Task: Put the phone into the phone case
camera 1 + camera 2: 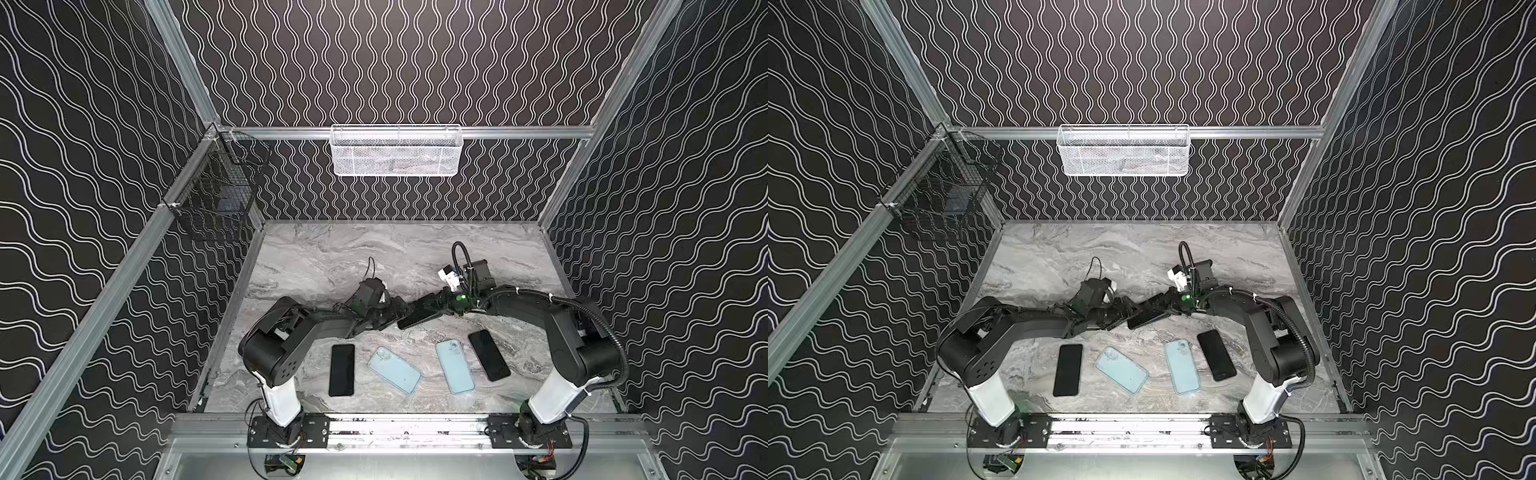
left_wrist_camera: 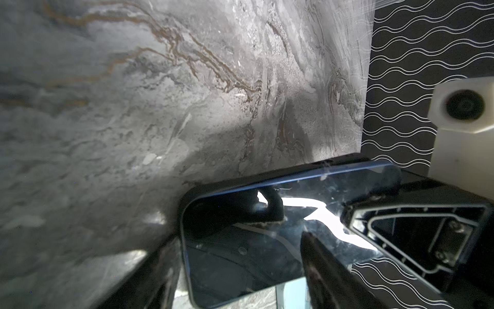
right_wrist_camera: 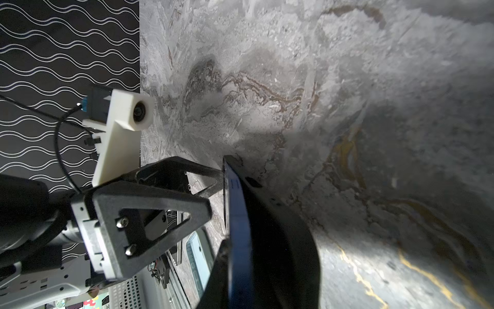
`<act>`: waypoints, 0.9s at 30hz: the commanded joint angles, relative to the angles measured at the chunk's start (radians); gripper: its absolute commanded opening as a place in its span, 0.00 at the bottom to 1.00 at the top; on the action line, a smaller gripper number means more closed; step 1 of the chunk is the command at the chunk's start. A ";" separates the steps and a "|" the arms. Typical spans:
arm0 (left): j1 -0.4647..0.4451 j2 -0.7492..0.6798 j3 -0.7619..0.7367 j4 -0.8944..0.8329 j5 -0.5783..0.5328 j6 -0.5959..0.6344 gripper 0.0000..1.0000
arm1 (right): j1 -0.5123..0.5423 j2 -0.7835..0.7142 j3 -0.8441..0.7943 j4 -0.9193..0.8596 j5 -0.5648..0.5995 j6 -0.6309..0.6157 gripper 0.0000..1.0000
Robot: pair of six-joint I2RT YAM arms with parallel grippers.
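Note:
My right gripper is shut on a dark phone with a blue rim, holding it off the marble table by one end. The phone shows edge-on in the right wrist view. My left gripper stands open around the phone's free end. One finger lies beside its short edge and the other across the screen; I cannot tell whether either touches. Two light blue phone cases lie flat near the front, below both grippers.
Two more black phones lie outside the cases, one on each side. A white mesh basket hangs on the back rail and a black wire basket on the left rail. Patterned walls close in three sides.

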 commanded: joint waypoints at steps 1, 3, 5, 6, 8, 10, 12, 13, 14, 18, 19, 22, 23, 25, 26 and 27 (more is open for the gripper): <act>-0.010 0.010 0.001 0.081 0.096 -0.013 0.74 | 0.032 0.035 -0.024 -0.158 0.082 -0.017 0.01; -0.009 0.007 0.001 0.077 0.094 -0.010 0.74 | 0.032 0.039 -0.030 -0.158 0.104 -0.014 0.00; -0.009 0.005 0.001 0.075 0.093 -0.008 0.74 | 0.032 0.042 -0.035 -0.157 0.117 -0.016 0.00; -0.009 0.007 0.001 0.074 0.093 -0.008 0.74 | 0.032 0.045 -0.036 -0.158 0.120 -0.016 0.00; -0.010 0.008 0.000 0.077 0.093 -0.009 0.74 | 0.032 0.049 -0.038 -0.160 0.127 -0.016 0.01; -0.009 0.008 0.001 0.080 0.093 -0.010 0.74 | 0.032 0.052 -0.040 -0.160 0.131 -0.016 0.03; -0.009 0.008 -0.003 0.076 0.089 -0.008 0.74 | 0.032 0.052 -0.040 -0.164 0.145 -0.018 0.06; -0.009 0.007 -0.004 0.076 0.089 -0.007 0.74 | 0.032 0.049 -0.040 -0.166 0.151 -0.019 0.08; -0.009 0.005 -0.005 0.074 0.087 -0.006 0.74 | 0.032 0.047 -0.040 -0.170 0.159 -0.020 0.11; -0.009 0.004 -0.005 0.073 0.086 -0.006 0.74 | 0.031 0.047 -0.026 -0.189 0.181 -0.034 0.16; -0.009 0.004 -0.005 0.074 0.086 -0.006 0.74 | 0.032 0.049 -0.022 -0.192 0.185 -0.036 0.17; -0.010 0.003 -0.008 0.074 0.086 -0.006 0.74 | 0.030 0.054 -0.015 -0.196 0.193 -0.039 0.18; -0.009 0.002 -0.007 0.073 0.086 -0.004 0.74 | 0.031 0.054 -0.015 -0.197 0.195 -0.039 0.18; -0.009 0.003 -0.007 0.072 0.086 -0.005 0.74 | 0.030 0.053 -0.013 -0.198 0.199 -0.039 0.19; -0.009 0.001 -0.007 0.073 0.086 -0.003 0.74 | 0.031 0.054 -0.011 -0.200 0.203 -0.040 0.21; -0.009 0.000 -0.007 0.072 0.086 -0.005 0.74 | 0.031 0.054 -0.009 -0.203 0.209 -0.043 0.22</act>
